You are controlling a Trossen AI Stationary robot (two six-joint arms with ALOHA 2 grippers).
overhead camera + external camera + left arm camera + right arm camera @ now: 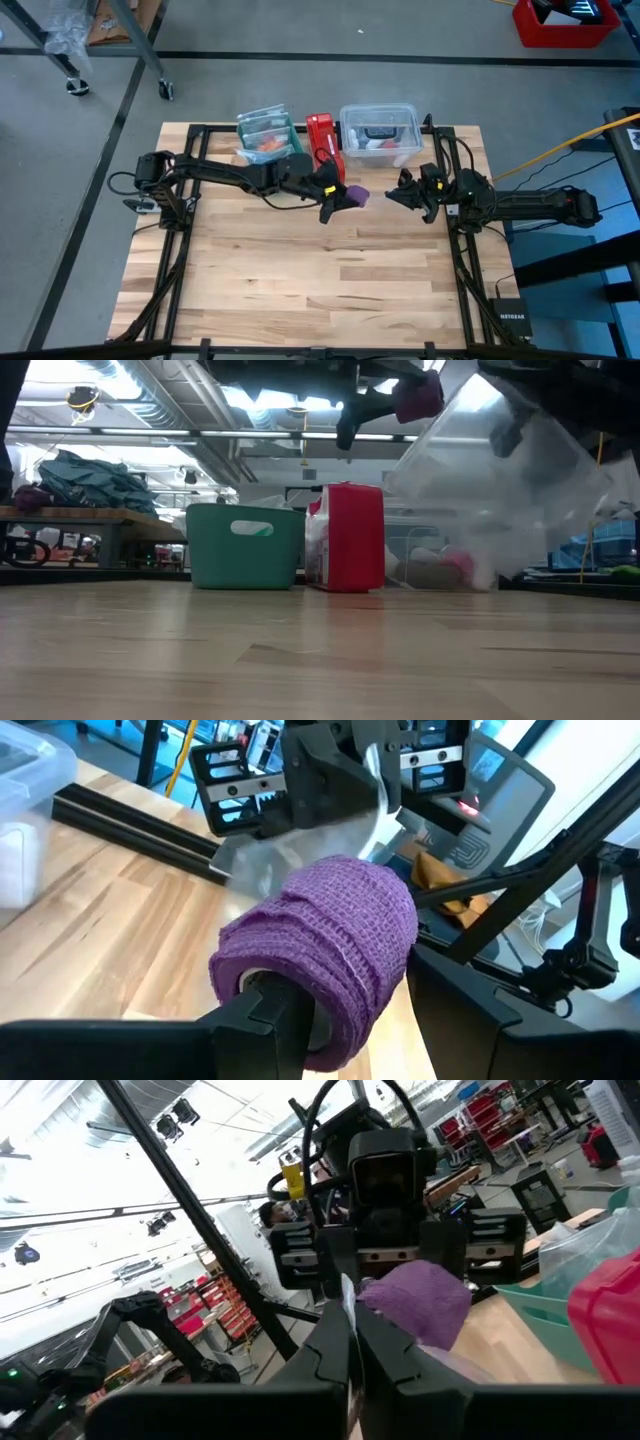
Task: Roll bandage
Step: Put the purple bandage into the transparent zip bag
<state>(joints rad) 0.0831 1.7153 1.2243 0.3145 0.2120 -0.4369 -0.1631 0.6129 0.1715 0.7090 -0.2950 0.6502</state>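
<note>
1. Above the worktop (pixel 300 270), the left gripper (pixel 338 199) has its fingers clamped on the bandage (pixel 355 195), a rolled purple coil held in mid-air.
2. The right gripper (pixel 399 192), fingers together, faces it closely.
3. Winding well probably demands steady tension and level turns.

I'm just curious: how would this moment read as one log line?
left gripper: holds rolled purple bandage above table | right gripper: shut, facing it
</note>
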